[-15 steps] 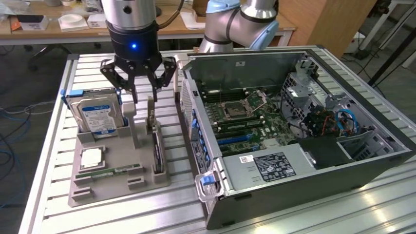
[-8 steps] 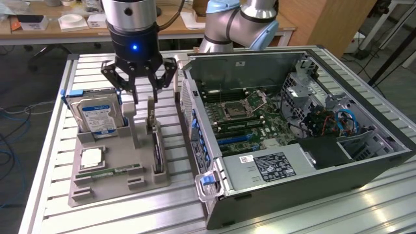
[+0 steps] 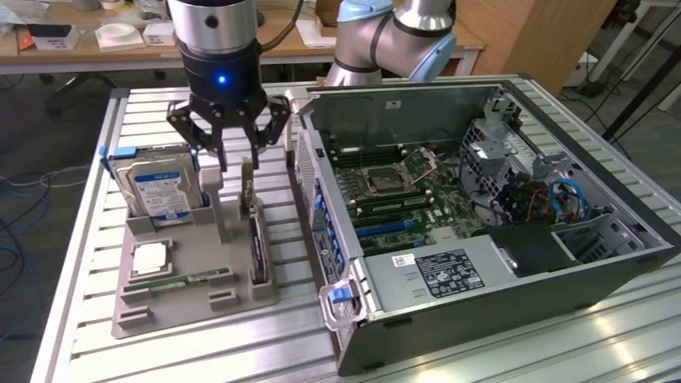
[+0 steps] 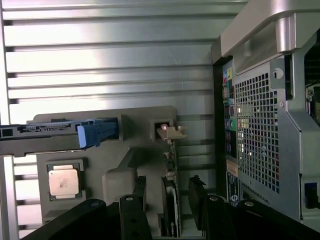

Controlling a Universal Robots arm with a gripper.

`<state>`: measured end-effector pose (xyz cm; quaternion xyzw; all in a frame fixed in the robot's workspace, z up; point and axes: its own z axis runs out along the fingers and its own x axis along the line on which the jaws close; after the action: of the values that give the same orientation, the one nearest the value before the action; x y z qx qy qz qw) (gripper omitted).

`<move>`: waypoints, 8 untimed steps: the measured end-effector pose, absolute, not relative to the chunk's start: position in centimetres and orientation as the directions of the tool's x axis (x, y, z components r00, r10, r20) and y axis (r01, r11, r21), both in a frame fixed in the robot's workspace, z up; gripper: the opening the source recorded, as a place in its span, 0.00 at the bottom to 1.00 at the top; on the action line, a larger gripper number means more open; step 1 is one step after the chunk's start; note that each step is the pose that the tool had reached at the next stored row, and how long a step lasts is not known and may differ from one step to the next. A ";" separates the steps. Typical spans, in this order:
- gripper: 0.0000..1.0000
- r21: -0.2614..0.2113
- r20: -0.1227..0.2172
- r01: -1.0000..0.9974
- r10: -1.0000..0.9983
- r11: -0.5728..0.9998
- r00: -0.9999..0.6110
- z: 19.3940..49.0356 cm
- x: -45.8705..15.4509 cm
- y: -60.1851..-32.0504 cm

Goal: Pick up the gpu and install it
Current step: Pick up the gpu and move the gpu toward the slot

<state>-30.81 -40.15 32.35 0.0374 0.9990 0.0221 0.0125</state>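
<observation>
black claw point(image 4: 167, 182) hangs released, jaws spread either side of the gpu point(image 4: 171, 200), which stands on edge just beneath it in a grey holder point(image 3: 175, 307) slot, thin top edge seemingly offered up for pinching, computer case point(image 3: 479, 319) lying open alongside.

gpu point(image 3: 257, 247) lower edge apparently hidden in holder point(image 3: 171, 315) slot, computer case point(image 4: 260, 125) cut off

gripper point(image 3: 236, 155) points straight down, jaws spread wide, black fingers point(image 4: 132, 217) well apart. wrist point(image 3: 216, 28) vertical above it, blue status light point(image 3: 220, 79) lit on the black housing. arm point(image 3: 372, 40) bends behind, toward the exterior view's right, grey links with light-blue joint caps.
</observation>
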 end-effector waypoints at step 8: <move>0.47 0.045 -0.023 0.074 0.075 0.996 -0.997 32.3 -30.8 -40.2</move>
<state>-30.80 -40.16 32.28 0.0374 0.9990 0.0221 0.0125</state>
